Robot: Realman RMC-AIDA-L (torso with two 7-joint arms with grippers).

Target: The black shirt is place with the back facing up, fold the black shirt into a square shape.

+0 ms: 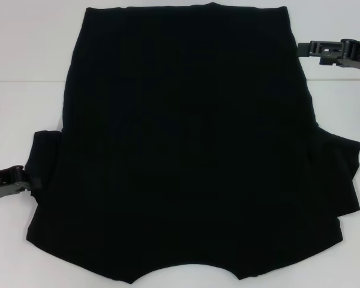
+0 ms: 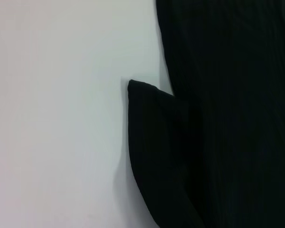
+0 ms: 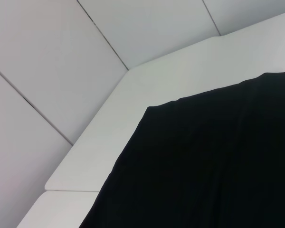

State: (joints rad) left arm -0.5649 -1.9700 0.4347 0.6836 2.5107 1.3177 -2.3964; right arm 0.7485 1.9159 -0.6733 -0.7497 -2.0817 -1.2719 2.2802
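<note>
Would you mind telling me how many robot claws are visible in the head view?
2: the left claw at the black shirt's near-left sleeve, the right claw beside its far-right corner.

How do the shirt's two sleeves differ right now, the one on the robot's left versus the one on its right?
The left sleeve is a small narrow flap with the left gripper at it; the right sleeve spreads wider in rumpled layers, with the right gripper far off by the black shirt's far corner. Both stick only partly out from the body.

The black shirt (image 1: pixel 186 144) lies flat on the white surface (image 1: pixel 24 42), plain side up, hem toward 12 o'clock, sleeves protruding at 3 and 9 o'clock, collar notch at 6 o'clock.
</note>
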